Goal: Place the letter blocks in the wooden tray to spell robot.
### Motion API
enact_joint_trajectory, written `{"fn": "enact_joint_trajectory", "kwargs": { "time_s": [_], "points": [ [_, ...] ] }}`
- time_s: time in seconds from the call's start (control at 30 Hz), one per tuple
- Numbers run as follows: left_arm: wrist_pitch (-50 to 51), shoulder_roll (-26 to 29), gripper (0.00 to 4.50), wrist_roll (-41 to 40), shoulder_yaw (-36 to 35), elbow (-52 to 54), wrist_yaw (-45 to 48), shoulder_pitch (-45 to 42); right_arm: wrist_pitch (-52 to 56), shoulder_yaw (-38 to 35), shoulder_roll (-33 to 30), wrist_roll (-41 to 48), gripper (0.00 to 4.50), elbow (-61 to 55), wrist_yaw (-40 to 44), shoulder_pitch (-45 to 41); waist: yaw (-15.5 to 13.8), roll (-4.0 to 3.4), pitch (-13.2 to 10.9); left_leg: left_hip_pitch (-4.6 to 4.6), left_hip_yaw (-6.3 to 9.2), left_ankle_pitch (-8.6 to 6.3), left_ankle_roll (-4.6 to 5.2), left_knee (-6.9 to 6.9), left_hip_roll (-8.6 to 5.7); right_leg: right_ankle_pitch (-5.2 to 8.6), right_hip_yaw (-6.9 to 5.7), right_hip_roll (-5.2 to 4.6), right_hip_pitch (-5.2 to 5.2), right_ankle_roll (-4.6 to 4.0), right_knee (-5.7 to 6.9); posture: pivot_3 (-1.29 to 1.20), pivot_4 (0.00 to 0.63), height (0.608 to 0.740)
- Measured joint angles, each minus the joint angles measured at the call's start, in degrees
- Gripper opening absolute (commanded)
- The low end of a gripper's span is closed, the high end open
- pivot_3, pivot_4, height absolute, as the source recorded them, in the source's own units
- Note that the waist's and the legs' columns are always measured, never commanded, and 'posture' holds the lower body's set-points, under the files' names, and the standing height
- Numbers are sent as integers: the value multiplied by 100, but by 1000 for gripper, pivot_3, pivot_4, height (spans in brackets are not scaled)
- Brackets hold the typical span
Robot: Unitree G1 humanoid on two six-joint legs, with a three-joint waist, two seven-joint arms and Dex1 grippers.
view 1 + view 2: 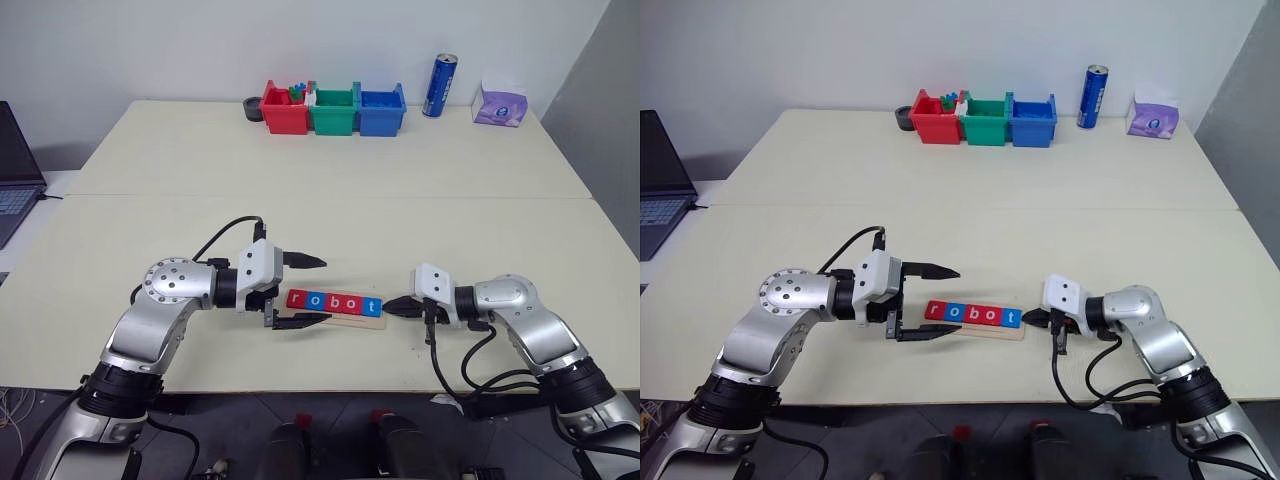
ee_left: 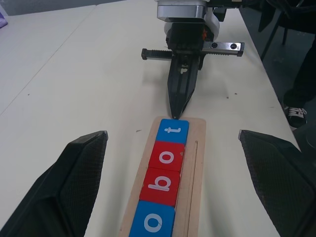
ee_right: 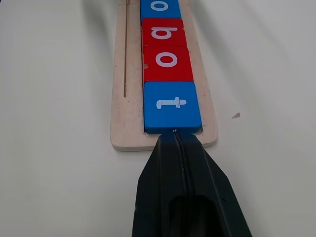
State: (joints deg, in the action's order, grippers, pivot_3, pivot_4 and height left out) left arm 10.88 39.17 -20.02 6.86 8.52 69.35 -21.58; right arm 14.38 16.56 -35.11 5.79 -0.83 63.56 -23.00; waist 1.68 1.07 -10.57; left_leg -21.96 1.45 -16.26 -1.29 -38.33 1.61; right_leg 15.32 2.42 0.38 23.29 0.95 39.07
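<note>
Centrally, low in the head views: wooden tray [image 1: 345, 318] flat on the cream table [image 1: 330, 150], carrying five letter blocks [image 1: 334, 302] in a row, red r, blue o, red b, red o, blue t, reading "robot". Left gripper [image 1: 304, 291] at the tray's left end, jaws spread wide, one black finger above the r end in the frame, the other below it beside the tray's near edge, nothing held. Right gripper [image 3: 174, 136] at the tray's right end, fingers pressed fully together into one point, tip touching the outer edge of the blue t block [image 3: 172, 106], nothing gripped. Toward the upper centre: red bin [image 1: 285, 109], green bin [image 1: 333, 111] and blue bin [image 1: 381, 111] side by side; further right, blue can [image 1: 439, 86] and purple tissue pack [image 1: 499, 104]. At the left edge, part of a laptop [image 1: 15, 190].
</note>
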Motion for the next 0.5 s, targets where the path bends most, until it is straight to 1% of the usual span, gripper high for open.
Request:
{"fn": "enact_joint_trajectory", "kwargs": {
  "time_s": [0.5],
  "points": [
    [0, -1, 4500, 0, 0, 0, -8, 8, 103, 58, 171, -6, 9, -35, -89, -19, 0, 0, 0, 0, 1, 0, 0, 0, 0, 0, 1, 0, 0, 0, 0, 0, 150, 740]
  ]
}}
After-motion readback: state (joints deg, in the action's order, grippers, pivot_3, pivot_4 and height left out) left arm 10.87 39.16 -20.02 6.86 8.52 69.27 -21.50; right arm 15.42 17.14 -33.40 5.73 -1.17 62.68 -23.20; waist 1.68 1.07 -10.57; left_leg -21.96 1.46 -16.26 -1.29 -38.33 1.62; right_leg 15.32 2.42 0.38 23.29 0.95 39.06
